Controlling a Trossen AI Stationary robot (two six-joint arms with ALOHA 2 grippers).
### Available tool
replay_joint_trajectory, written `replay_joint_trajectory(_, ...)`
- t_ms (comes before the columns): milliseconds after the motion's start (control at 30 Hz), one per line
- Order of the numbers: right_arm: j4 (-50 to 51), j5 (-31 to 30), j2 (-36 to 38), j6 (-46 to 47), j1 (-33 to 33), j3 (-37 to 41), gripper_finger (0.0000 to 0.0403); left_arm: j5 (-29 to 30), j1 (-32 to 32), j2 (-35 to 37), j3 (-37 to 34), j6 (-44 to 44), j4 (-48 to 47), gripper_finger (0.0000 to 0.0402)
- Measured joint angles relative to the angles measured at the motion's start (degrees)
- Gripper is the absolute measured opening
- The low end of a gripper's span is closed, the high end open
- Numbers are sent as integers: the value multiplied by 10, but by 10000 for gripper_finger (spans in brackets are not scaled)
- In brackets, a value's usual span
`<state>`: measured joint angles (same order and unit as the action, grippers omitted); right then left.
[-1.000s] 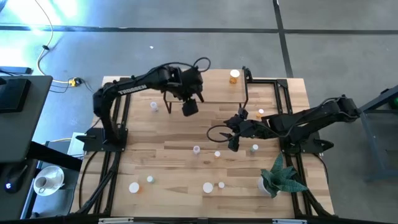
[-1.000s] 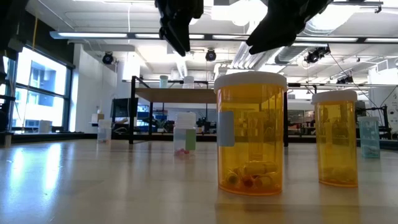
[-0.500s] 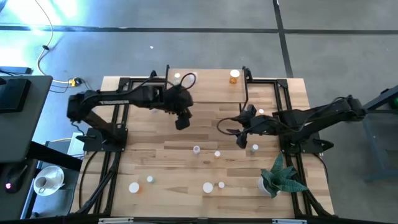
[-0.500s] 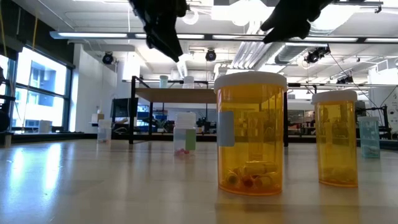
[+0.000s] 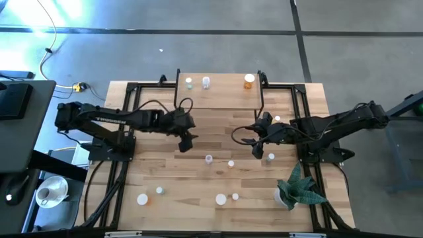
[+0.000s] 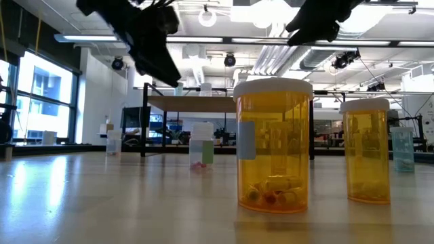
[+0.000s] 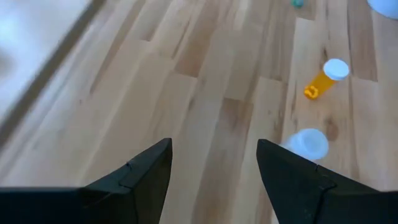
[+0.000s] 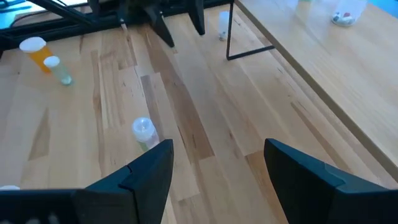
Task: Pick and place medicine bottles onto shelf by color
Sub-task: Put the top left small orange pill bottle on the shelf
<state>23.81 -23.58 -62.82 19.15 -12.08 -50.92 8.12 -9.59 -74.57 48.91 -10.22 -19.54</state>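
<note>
Three medicine bottles already stand on the shelf (image 5: 221, 99), the small light-wood platform at the table's far edge: a pale green one (image 5: 189, 82) and a whitish one (image 5: 206, 82) close together toward its left end, and an orange one (image 5: 248, 80) alone near its right end, which reads as sorting by color, each hue given its own stretch of the board. The left gripper (image 5: 185, 143) hangs over bare tabletop in front of the shelf with its fingers apart and nothing between them (its wrist view shows only wood grain in the gap), so I judge it to be between bottles, heading for one of the loose ones nearer the front. The right gripper (image 5: 256, 149) is likewise spread and empty, poised just beside a small bottle (image 5: 271, 157) and near two more (image 5: 230, 163) at mid-table, probably lining up its next pick. Most of the remaining bottles stand upright, long axis vertical and white cap up, as the top-down view shows them as round caps; in the low view two orange ones (image 6: 273, 145) stand plumb with pills at the bottom. One small orange bottle (image 7: 325, 78) in the left wrist view seems to lean or lie, cap toward the table's front, though the camera's slant makes that uncertain.
</note>
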Motion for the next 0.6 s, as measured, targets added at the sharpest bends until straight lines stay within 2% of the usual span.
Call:
replay_joint_trajectory(233, 19, 2, -10, 4, -2, 0, 243, 3, 47, 6, -69, -46, 87, 225)
replay_joint_trajectory(333, 19, 21, -24, 3, -11, 0, 243, 15, 72, 6, -94, -47, 144, 225)
replay_joint_trajectory(600, 16, 43, -85, -59, -52, 0, 243, 14, 94, 6, -90, -46, 166, 225)
